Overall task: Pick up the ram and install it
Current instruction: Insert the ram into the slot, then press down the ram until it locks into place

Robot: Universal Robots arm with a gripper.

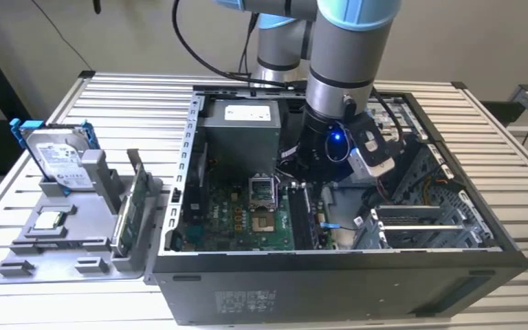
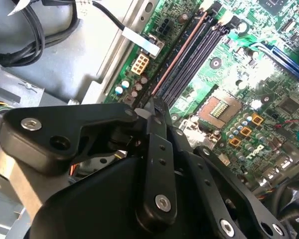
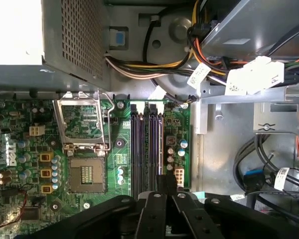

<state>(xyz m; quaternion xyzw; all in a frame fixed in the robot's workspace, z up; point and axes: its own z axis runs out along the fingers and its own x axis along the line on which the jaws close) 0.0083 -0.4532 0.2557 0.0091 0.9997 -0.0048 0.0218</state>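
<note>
The pincer is narrow, w/ its black tips pressed close together. It sits low inside the open computer case, right over one end of the memory slots. In the first wrist view the pincer tips meet a small dark bit at that slot end. I can't tell if they pinch it or just touch it.

A thin, long, brownish strip stands on its edge in the outermost slot, next to the little round parts. It looks like the ram, but I can't be sure. In the first wrist view the ram lies along the slots. Its long way runs from the pincer tips toward the bundle of cables.

Beside the slots is the green board w/ a square chip socket.

In the exterior view the arm reaches down into the case. On that view's left, outside the case, a grey tray holds a silver hard drive standing up and a green card on its edge.
</note>
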